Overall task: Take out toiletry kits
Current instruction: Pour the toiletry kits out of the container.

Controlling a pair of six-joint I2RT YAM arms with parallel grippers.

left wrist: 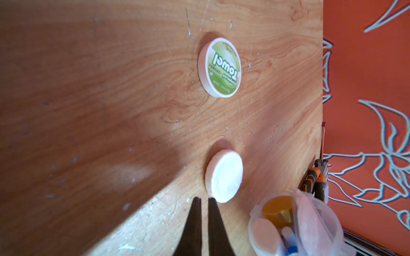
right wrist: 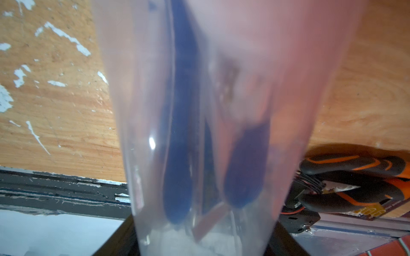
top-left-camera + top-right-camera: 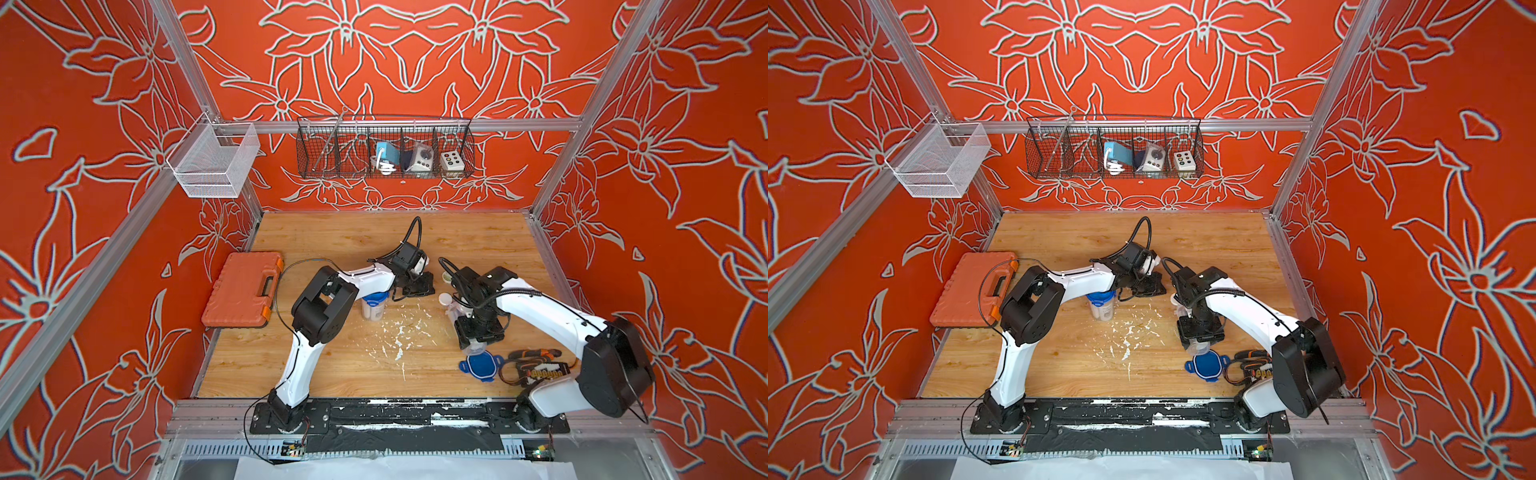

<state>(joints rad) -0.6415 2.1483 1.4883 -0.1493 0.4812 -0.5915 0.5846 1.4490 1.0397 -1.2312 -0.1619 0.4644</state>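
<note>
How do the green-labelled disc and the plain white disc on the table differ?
The green-labelled round disc carries a "Towel" label; the plain white round disc has a bare face. The plain one lies by the tips of the left hand; the green one lies farther off. Both are round, white-rimmed and flat on the wooden table.

I get both top views bright, evenly lit and sharp, with colour fringing toward the edges. On the left wrist, light falls around the left claw (image 1: 204,200) while broad shadow dims the counter (image 1: 88,99) to its left. On the right wrist, the clear tub (image 2: 221,99) blurs against the lens.
</note>
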